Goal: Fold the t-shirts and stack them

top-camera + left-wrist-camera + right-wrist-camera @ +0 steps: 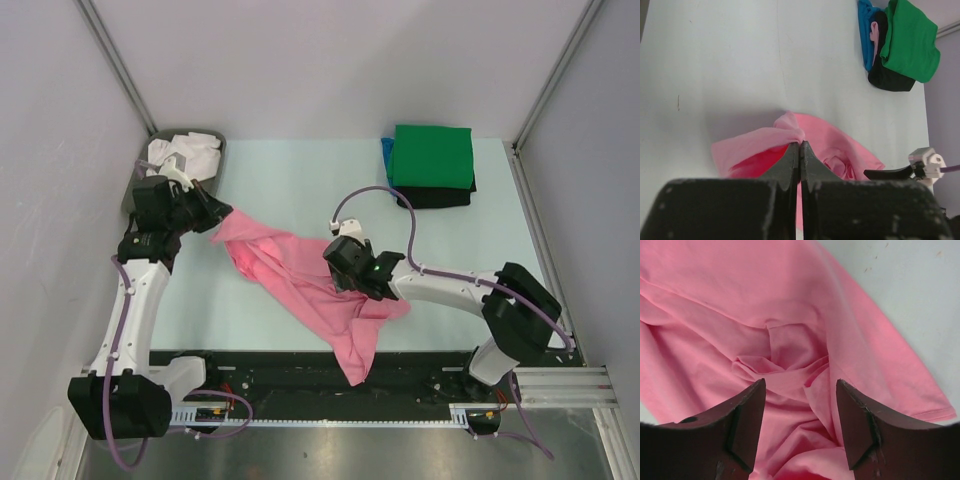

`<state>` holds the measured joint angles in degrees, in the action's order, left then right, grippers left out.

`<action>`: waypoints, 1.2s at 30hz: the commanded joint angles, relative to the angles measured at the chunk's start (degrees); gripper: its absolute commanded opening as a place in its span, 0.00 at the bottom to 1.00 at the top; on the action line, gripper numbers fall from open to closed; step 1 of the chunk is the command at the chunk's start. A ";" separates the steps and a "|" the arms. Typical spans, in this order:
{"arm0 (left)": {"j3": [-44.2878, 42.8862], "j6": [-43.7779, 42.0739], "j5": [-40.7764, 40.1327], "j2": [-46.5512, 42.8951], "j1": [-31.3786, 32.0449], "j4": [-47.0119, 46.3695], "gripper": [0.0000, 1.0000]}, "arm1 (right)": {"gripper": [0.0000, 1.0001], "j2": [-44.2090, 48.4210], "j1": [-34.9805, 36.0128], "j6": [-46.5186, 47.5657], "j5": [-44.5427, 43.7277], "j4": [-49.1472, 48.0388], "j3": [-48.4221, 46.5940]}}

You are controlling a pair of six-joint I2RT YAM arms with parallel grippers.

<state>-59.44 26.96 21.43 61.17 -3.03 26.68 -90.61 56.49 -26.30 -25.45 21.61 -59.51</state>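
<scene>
Top view: black shirt and blue shirt at 1 o'clock sit mostly under green shirt — only edges show. At 10 o'clock, white shirt partly behind left arm. Right wrist view crops pink shirt — 9, 12 o'clock.

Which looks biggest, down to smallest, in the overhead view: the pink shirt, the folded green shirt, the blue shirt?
1. pink shirt, spread out.
2. green shirt, folded.
3. blue shirt: only an edge shows beside the green one; real size hidden.

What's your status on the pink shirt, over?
Left gripper shut on pink t-shirt. Right gripper open, over its bunched middle. Shirt crumpled, unfolded, draped past near edge. Folded stack well apart.
</scene>
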 commanded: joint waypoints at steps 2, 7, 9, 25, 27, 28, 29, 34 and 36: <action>0.29 -0.24 1.77 -0.26 -0.49 -3.03 0.00 | 0.62 -3.17 0.55 -0.68 0.05 1.33 -1.84; 0.29 -0.59 1.34 -0.26 -0.49 -2.95 0.00 | 0.61 -4.58 0.38 -0.50 0.31 1.07 -1.84; 0.29 -0.86 1.25 -0.26 -0.40 -2.77 0.00 | 0.58 -5.10 0.29 -0.68 0.32 1.16 -1.75; 0.20 -1.03 1.16 -0.43 -0.40 -2.24 0.00 | 0.03 -4.84 0.03 -0.94 -4.87 4.76 -1.49; 0.11 -1.03 1.42 -0.78 -0.40 -1.98 0.00 | 0.00 -4.58 -0.50 -0.77 -6.00 4.94 -1.40; 0.03 -0.95 1.59 -0.96 -0.40 -1.81 0.00 | 0.00 -4.32 -1.02 -0.42 -6.36 4.94 -1.40; 0.03 -0.68 1.77 -1.31 -0.49 -1.54 0.00 | 0.00 -3.27 -1.38 -0.33 -6.45 4.94 -1.40; 0.20 0.81 3.00 -3.07 -0.40 -1.80 0.00 | 0.00 5.33 -4.28 2.04 -8.20 4.15 -1.75; 0.90 2.13 4.14 -3.07 -0.40 -2.85 0.00 | 0.00 10.78 -6.56 3.36 -10.22 4.93 -2.10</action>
<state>-58.98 27.11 21.98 60.47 -3.03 25.93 -90.85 53.12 -25.50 -30.04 26.48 -59.48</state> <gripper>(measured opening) 0.008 0.009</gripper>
